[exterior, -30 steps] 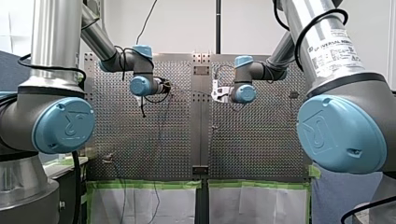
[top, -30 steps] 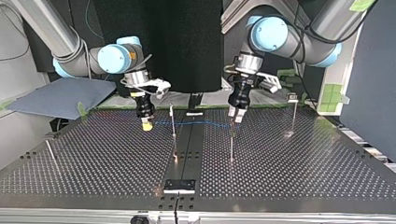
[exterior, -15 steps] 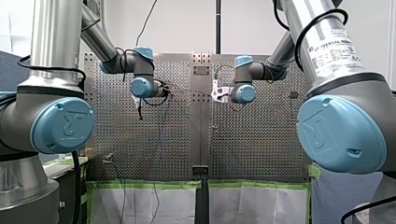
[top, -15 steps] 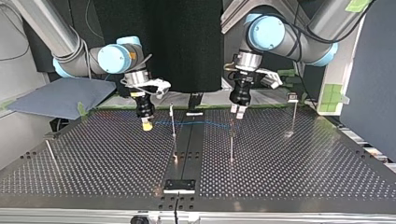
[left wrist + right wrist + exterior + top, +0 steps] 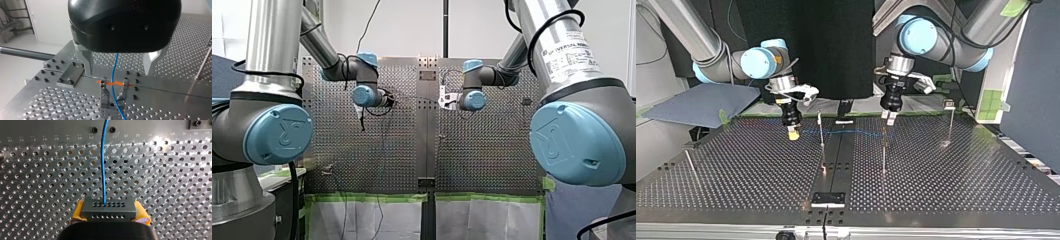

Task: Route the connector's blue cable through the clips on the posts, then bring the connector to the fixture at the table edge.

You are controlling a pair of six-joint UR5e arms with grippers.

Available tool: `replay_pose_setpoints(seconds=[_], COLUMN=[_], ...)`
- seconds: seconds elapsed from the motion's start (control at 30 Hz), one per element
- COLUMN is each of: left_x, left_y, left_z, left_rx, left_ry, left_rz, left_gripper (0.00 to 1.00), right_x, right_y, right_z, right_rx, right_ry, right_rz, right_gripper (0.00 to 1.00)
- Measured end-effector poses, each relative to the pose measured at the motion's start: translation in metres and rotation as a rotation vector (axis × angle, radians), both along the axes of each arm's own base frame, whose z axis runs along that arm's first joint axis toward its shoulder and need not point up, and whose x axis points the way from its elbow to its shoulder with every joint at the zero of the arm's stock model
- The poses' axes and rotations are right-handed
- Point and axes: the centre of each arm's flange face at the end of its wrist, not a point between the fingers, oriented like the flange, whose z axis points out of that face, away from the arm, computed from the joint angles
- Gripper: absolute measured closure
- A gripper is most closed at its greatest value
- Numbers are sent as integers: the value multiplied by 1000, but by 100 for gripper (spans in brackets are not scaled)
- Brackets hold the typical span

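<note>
Grey holed connector (image 5: pixel 109 209) gripped by right fingers (image 5: pixel 77 213), thin blue cable (image 5: pixel 103 162), left fingers (image 5: pixel 87 58) spread

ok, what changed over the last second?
My left gripper rose straight up off the post. It hangs open above the clip, with the cable lying between the clip's prongs. I cannot tell whether it let go within this second. Unchanged: my right gripper, shut on the connector, and the cable's line.
</note>
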Motion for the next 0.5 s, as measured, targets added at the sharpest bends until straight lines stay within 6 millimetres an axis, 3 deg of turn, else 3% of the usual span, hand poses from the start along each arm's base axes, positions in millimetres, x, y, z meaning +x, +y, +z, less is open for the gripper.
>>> replay_pose_setpoints(seconds=[0.5], left_x=[0], left_y=[0], left_z=[-2], left_rx=[5], left_ry=[4], left_rz=[4], left_gripper=[0], right_x=[0], right_y=[0], right_z=[0], right_rx=[0], right_ry=[1], right_rz=[0], right_gripper=[100])
